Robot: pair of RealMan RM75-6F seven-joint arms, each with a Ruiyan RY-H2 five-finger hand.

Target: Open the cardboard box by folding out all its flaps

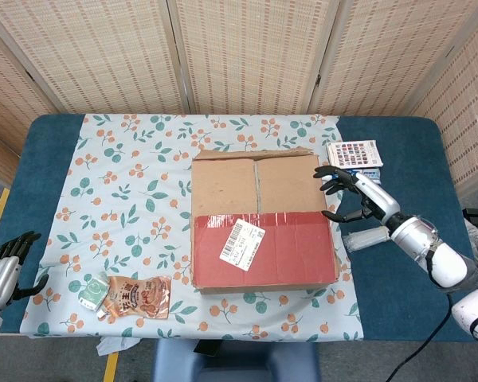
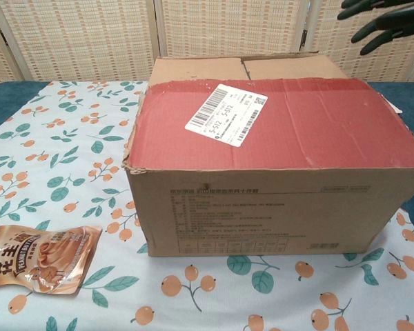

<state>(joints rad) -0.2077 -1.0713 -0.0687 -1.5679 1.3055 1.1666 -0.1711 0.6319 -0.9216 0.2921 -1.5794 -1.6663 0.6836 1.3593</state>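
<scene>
My head camera looks steeply down from high over the whole table (image 1: 398, 302). My chest camera sits low and close, facing the box (image 2: 276, 200) front. Both share the box (image 1: 263, 219) and snack pouch (image 1: 139, 298).

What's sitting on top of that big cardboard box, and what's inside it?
On the cardboard box, a red flap covers the near half of the top and carries a white barcode label. Plain brown flaps close the far half. The closed flaps hide the inside.
</scene>
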